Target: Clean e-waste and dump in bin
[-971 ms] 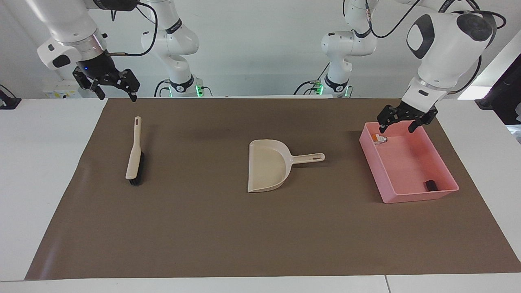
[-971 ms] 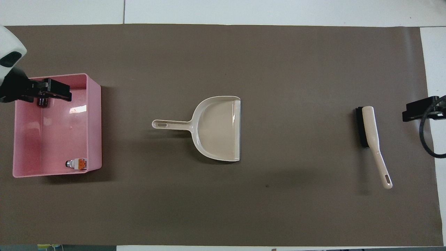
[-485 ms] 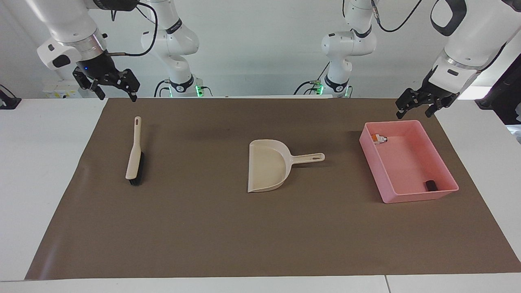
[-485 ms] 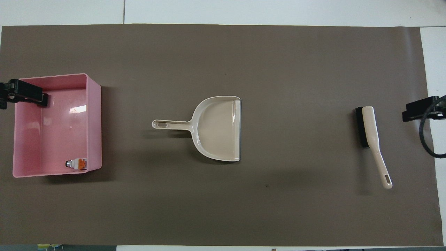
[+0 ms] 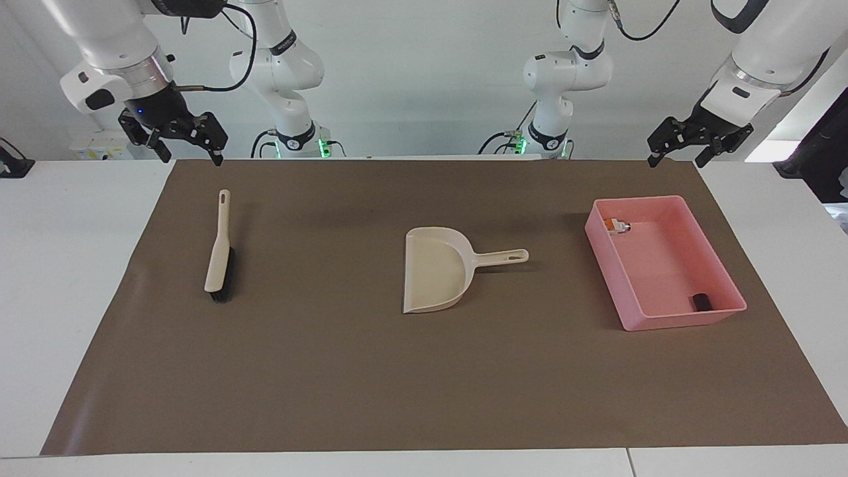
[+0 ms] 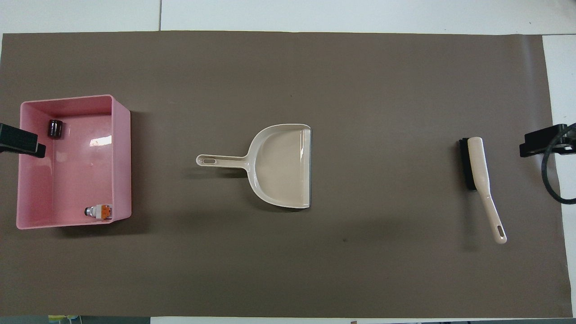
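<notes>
Two e-waste parts in bin

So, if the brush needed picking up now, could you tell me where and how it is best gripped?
Grip the brush by its slim handle, coming straight down from above. It lies flat on the mat, handle end toward the robots, bristle end away. Close the fingers across the narrow width. The open right gripper, hanging near that end, seems best placed.

Both arms: glossy white shells w/ dark joint bands, black cables looped alongside, green lights at bases. Left claw black, linkage-type. Right claw black, silver wrist ring, small blue LED.
</notes>
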`<action>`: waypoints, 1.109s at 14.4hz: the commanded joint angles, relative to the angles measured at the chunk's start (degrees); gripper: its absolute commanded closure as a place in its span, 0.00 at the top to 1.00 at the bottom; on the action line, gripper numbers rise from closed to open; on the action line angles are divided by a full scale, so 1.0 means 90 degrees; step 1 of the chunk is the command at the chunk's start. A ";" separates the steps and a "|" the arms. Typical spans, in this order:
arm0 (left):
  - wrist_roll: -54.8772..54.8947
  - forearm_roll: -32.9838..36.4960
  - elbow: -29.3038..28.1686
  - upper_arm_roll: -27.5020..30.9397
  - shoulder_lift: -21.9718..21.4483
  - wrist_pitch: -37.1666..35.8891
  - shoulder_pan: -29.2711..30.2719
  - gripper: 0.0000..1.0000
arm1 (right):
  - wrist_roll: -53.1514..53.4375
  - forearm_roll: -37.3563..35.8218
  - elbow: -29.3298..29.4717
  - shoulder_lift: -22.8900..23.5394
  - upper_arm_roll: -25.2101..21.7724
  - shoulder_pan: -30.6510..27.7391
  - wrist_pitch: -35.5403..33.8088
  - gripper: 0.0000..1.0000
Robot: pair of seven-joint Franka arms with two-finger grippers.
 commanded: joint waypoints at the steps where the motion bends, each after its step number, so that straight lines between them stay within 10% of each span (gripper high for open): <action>1: 0.0119 -0.0079 -0.0195 0.0008 -0.0119 0.0161 -0.0015 1.00 | 0.0079 0.0098 -0.0078 -0.0077 -0.0006 0.0006 -0.0024 1.00; 16: 0.0080 -0.0079 -0.0225 -0.0002 -0.0139 0.0055 -0.0005 1.00 | 0.0069 0.0107 -0.0098 -0.0077 -0.0006 0.0006 -0.0004 1.00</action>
